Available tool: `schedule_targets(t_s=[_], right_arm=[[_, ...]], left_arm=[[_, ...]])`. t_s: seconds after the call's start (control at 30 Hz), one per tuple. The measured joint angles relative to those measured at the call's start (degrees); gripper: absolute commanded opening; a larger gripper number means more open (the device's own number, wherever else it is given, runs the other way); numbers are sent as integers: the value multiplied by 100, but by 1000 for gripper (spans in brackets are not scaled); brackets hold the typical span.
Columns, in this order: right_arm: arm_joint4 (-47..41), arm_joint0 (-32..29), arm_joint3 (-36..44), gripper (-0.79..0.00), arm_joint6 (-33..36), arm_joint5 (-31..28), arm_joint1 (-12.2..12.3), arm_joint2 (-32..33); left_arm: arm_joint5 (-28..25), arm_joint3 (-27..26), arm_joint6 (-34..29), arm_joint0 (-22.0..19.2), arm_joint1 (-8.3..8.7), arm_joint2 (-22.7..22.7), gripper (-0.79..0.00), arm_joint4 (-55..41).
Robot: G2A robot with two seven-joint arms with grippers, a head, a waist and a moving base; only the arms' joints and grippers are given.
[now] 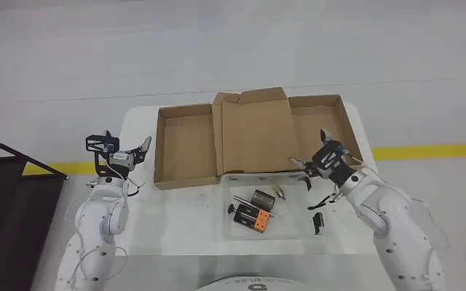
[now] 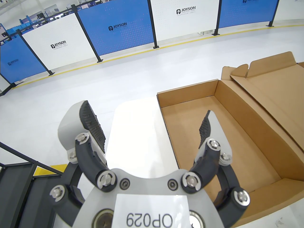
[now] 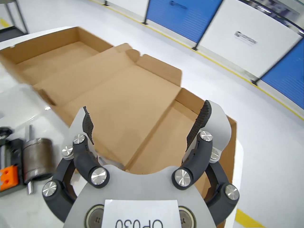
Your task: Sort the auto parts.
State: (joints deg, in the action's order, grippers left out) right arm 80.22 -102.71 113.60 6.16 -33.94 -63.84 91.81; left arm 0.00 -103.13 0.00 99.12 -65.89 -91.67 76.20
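**Q:** What sits nearest, at the left?
**A:** The left gripper (image 2: 146, 110), jaws spread wide and holding nothing, at nine o'clock of the left cardboard box (image 1: 186, 149).

**Q:** And moving rightward?
**A:** At six o'clock of the flap (image 1: 255, 134), a clear tray (image 1: 227, 233) holds an orange-and-black block (image 1: 251, 217), a metal cylinder (image 1: 261, 199) and a small bolt (image 1: 279, 193). A black clip (image 1: 317, 222) lies on the table (image 1: 167, 218) at three o'clock of the tray. The right gripper (image 1: 307, 148), wide open and empty, hangs at two o'clock of the tray.

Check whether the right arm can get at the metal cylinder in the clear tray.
Probably yes: the right arm hovers by the clear tray, jaws open, and nothing covers the metal cylinder.
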Motion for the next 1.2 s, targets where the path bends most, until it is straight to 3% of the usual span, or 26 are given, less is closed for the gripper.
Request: schedule_targets(t_s=[0.17, 0.27, 0.57, 0.87, 1.2], right_arm=[[385, -232, 339, -369, 194, -937, 80, 19], [558, -242, 381, -428, 303, -1335, 116, -64], [905, -34, 365, -480, 707, -1796, 169, -534], [1274, 96, 186, -425, 1070, -1865, 191, -1089], [1167, 385, -19, -422, 1574, -1719, 181, -1551]], left_arm=[[0, 0, 0, 0, 0, 0, 0, 0], [0, 0, 0, 0, 0, 0, 0, 0], [0, 0, 0, 0, 0, 0, 0, 0], [0, 0, 0, 0, 0, 0, 0, 0], [0, 0, 0, 0, 0, 0, 0, 0]])
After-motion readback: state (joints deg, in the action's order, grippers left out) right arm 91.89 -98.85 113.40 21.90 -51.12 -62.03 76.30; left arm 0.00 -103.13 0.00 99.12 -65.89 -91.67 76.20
